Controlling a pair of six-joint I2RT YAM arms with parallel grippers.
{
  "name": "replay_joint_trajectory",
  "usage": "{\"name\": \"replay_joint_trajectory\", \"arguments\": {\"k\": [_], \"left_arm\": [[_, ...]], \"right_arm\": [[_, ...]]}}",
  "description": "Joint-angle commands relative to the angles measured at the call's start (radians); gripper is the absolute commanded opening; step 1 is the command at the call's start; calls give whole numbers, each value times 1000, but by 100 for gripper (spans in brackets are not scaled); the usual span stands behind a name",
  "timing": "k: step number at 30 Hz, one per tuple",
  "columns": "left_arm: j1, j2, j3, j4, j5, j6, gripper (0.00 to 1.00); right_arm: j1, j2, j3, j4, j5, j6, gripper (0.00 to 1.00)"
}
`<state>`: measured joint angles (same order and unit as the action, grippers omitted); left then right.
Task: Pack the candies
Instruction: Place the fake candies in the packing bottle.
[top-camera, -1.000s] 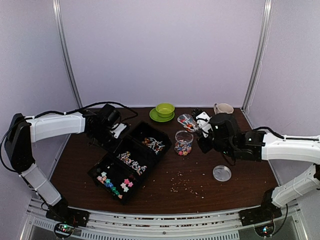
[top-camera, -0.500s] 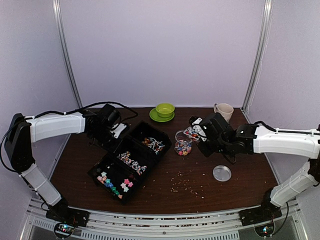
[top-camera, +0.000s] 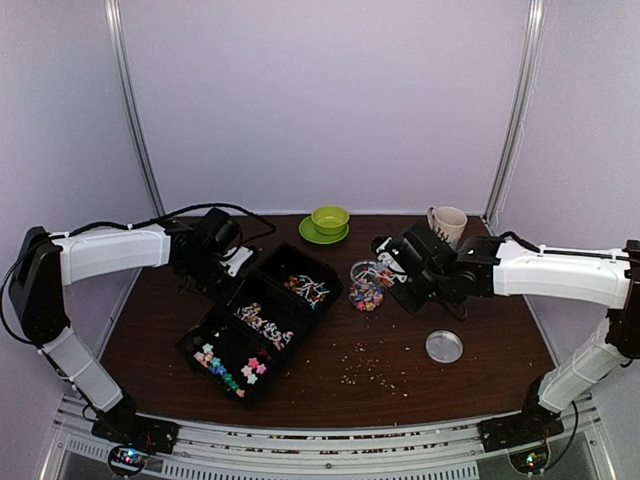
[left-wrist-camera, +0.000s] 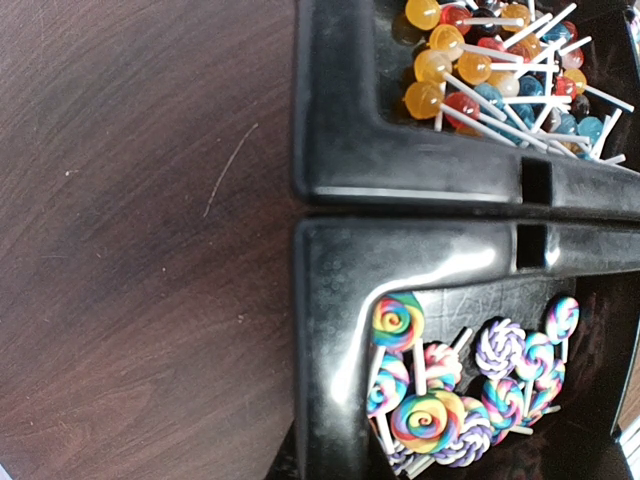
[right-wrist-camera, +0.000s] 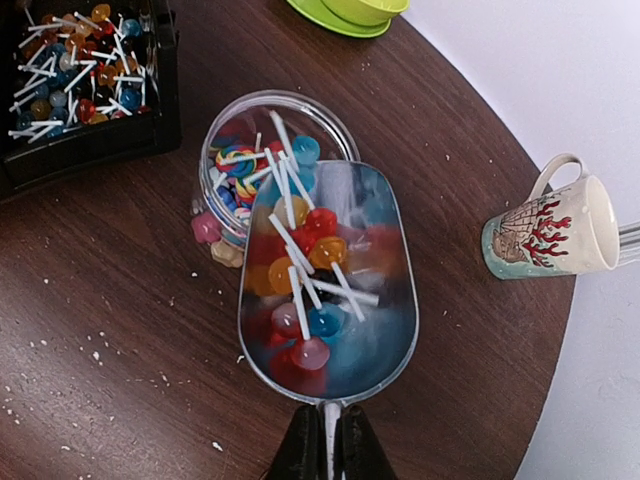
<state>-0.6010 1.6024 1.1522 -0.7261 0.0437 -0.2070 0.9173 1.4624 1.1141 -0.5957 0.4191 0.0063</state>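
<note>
My right gripper (right-wrist-camera: 328, 452) is shut on the thin handle of a clear scoop (right-wrist-camera: 345, 330) that holds several ball lollipops (right-wrist-camera: 320, 225). The scoop's tip overlaps the mouth of a clear jar (right-wrist-camera: 236, 112) partly filled with mixed candies. Two of the candies (right-wrist-camera: 207, 228) show through the jar's wall. In the top view the scoop meets the jar (top-camera: 367, 287) at mid-table. A black tray (top-camera: 290, 258) holds ball lollipops (top-camera: 308, 290), swirl lollipops (top-camera: 262, 325) and pastel sweets (top-camera: 228, 365). My left gripper (top-camera: 232, 262) sits at the tray's far-left rim (left-wrist-camera: 330, 300), apparently shut on it; its fingers barely show.
A green bowl on a saucer (top-camera: 329, 220) and a patterned mug (top-camera: 447, 217) stand at the back edge. The jar's round lid (top-camera: 444, 346) lies right of centre. Pale crumbs (top-camera: 370, 372) are scattered on the front of the brown table.
My right arm has swung left and brought the loaded scoop down to the jar's mouth. The left arm and tray have not moved.
</note>
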Motion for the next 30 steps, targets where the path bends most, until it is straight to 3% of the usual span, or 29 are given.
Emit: {"name": "replay_joint_trajectory", "arguments": {"k": [1, 30], "left_arm": [[12, -40, 34, 84, 44, -19, 0], [12, -36, 37, 84, 45, -20, 0]], "right_arm": [[-7, 23, 37, -63, 10, 0, 0], [-5, 65, 198, -325, -38, -12, 0]]}}
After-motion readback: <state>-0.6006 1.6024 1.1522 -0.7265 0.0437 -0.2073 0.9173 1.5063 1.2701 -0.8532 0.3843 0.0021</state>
